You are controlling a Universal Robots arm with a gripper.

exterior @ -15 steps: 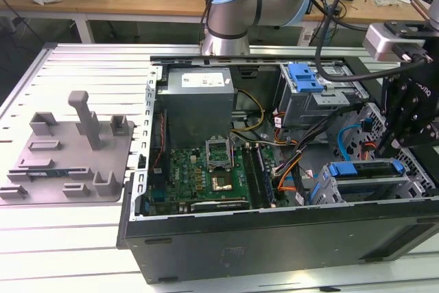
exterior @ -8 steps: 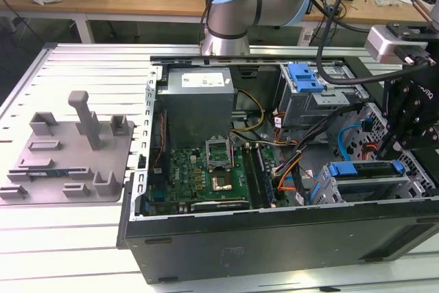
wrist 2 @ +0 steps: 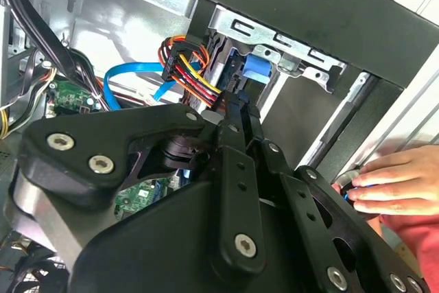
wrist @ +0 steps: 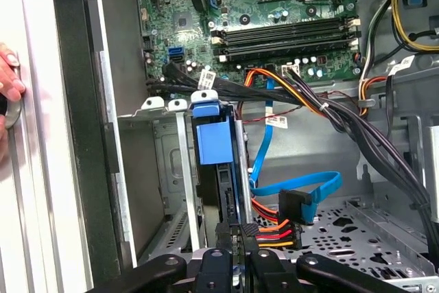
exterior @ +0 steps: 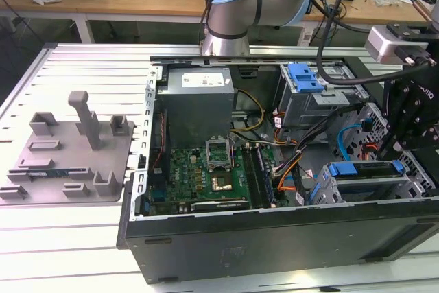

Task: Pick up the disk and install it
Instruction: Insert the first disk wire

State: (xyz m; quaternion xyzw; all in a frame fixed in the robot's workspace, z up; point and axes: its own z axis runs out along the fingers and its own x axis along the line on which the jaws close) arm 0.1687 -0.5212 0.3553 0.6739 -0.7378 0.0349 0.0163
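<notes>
The disk (wrist: 209, 135), edged by its bright blue carrier, stands on edge in the metal drive cage (wrist: 180, 169) at the case's front corner. In the exterior view it is a blue strip (exterior: 363, 168) on top of the cage at the exterior view's right. My gripper (wrist: 236, 241) has its two black fingers close together on the disk's near end, just above the red and orange power plug. In the second wrist view the gripper (wrist 2: 243, 109) reaches to the same slot under the blue carrier (wrist 2: 255, 70). The drive's flat faces are hidden inside the cage.
The open computer case (exterior: 206, 245) holds a motherboard (exterior: 206, 176), a power supply and cable bundles (wrist: 343, 114) beside the cage. A second blue carrier (exterior: 305, 77) sits in the upper bay. A grey fixture plate (exterior: 68, 156) lies at the exterior view's left. A person's hand (wrist 2: 391, 183) rests outside the case wall.
</notes>
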